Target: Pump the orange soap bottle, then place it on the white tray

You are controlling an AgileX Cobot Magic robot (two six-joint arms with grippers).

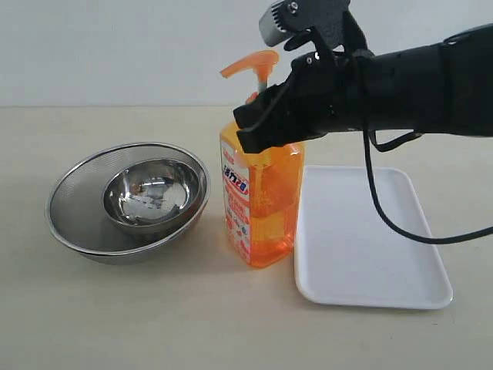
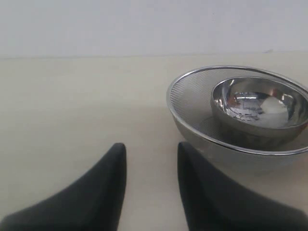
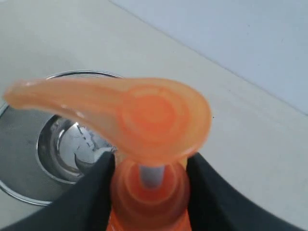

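Observation:
The orange soap bottle [image 1: 258, 208] stands upright on the table, close to the left edge of the white tray [image 1: 362, 239]. Its pump head [image 1: 250, 63] is raised and points left. My right gripper [image 1: 266, 127] reaches in from the right and is shut on the bottle's neck just below the pump. In the right wrist view the black fingers [image 3: 98, 192] press on both sides of the orange collar [image 3: 150, 192], under the pump head [image 3: 149, 115]. My left gripper [image 2: 150, 151] is open over bare table, holding nothing; it does not show in the exterior view.
A small steel bowl [image 1: 154, 193] sits inside a wider steel mesh bowl [image 1: 77, 208] left of the bottle. The same nested bowls [image 2: 192, 96] lie just beyond my left gripper's far finger. A black cable [image 1: 385, 208] hangs from the right arm over the tray.

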